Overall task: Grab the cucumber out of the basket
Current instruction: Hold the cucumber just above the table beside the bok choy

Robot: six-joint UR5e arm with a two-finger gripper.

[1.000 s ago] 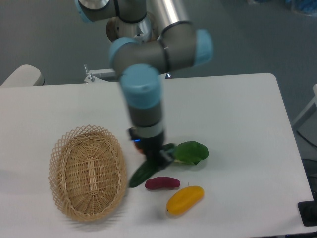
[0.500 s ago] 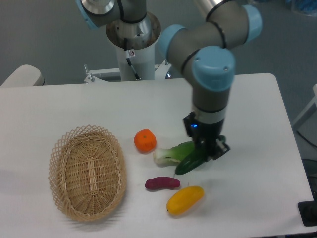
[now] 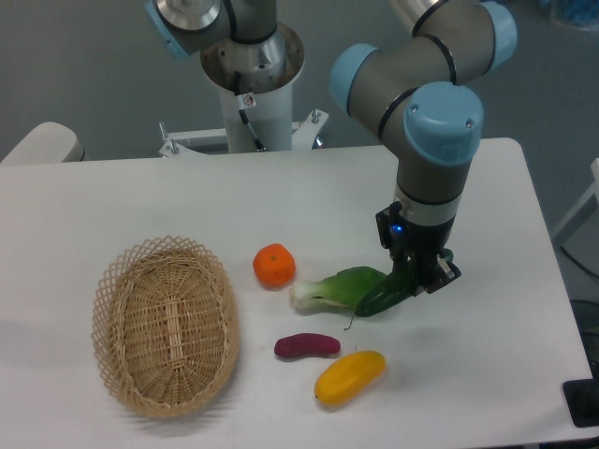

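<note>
The hand (image 3: 418,281) pinches the slim, glossy dark green cucumber (image 3: 385,296) right of the empty tan wicker basket (image 3: 167,324); carry it level, clear of the leafy bok choy (image 3: 332,289).

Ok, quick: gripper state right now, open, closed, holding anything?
Gripper: closed on the cucumber, held tilted beside the bok choy, well away from the basket.
</note>
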